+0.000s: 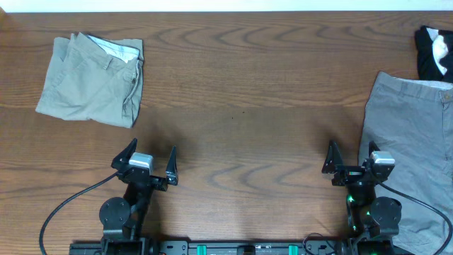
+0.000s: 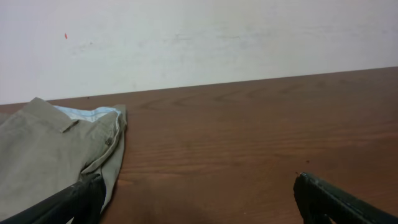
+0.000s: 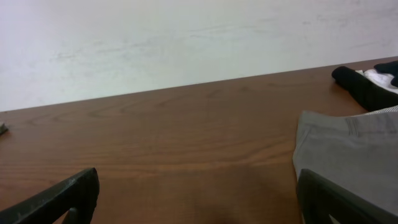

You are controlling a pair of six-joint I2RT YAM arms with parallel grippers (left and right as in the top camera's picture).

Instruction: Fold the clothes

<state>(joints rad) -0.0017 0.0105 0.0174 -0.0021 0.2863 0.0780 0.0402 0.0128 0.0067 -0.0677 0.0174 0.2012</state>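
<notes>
The mid-grey shorts [image 1: 410, 134] lie spread flat at the right edge of the table, waistband toward the back. They also show in the right wrist view [image 3: 348, 152]. My right gripper [image 1: 351, 157] is open and empty at the front right, its right finger over the shorts' left edge; in its own view [image 3: 199, 199] it hovers over bare wood. My left gripper [image 1: 148, 161] is open and empty at the front left, also shown in the left wrist view [image 2: 199, 202].
Folded beige-khaki shorts [image 1: 92, 79] lie at the back left, also seen in the left wrist view [image 2: 50, 152]. A black-and-white garment [image 1: 434, 53] lies at the back right corner. A white wall stands behind the table's far edge.
</notes>
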